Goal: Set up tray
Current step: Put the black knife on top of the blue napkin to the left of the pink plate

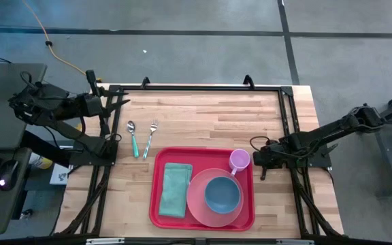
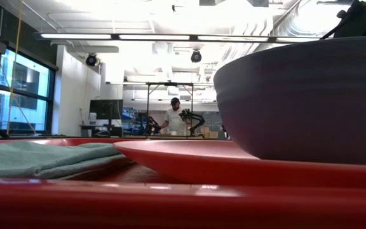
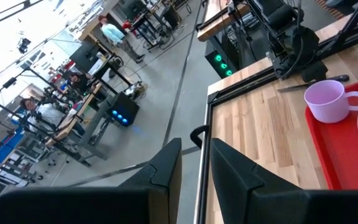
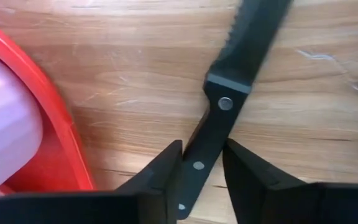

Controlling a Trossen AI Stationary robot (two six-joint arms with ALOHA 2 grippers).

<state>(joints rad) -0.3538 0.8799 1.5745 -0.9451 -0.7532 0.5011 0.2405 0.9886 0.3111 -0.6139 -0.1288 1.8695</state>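
Note:
The red tray [image 1: 203, 158] lies at the table's near middle. On it rest a folded green cloth [image 1: 175, 189], a pink plate [image 1: 199, 197] with a blue bowl [image 1: 222, 193], and a pink cup [image 1: 239, 160] in the far right corner. A black-handled knife [image 4: 229, 81] with a serrated blade lies flat on the wood just right of the tray. My right gripper [image 4: 201, 168] is down over it, closing on its handle. My left gripper [image 3: 195, 168] hangs raised over the table's far left corner, slightly open, with nothing between its fingers. My right gripper has the knife's black handle [image 4: 199, 163] between its two fingers, behind the rivet nearest the blade. The fingers come from above, pointing steeply down, and lie across the handle. The knife lies flat on the table, its blade stretching away from the fingers.
A spoon [image 1: 133, 137] and a fork [image 1: 150, 139] with teal handles lie side by side on the wood left of the tray's far edge. A black frame [image 1: 203, 88] runs along the table's far and side edges. Bare wood stretches between tray and far edge.

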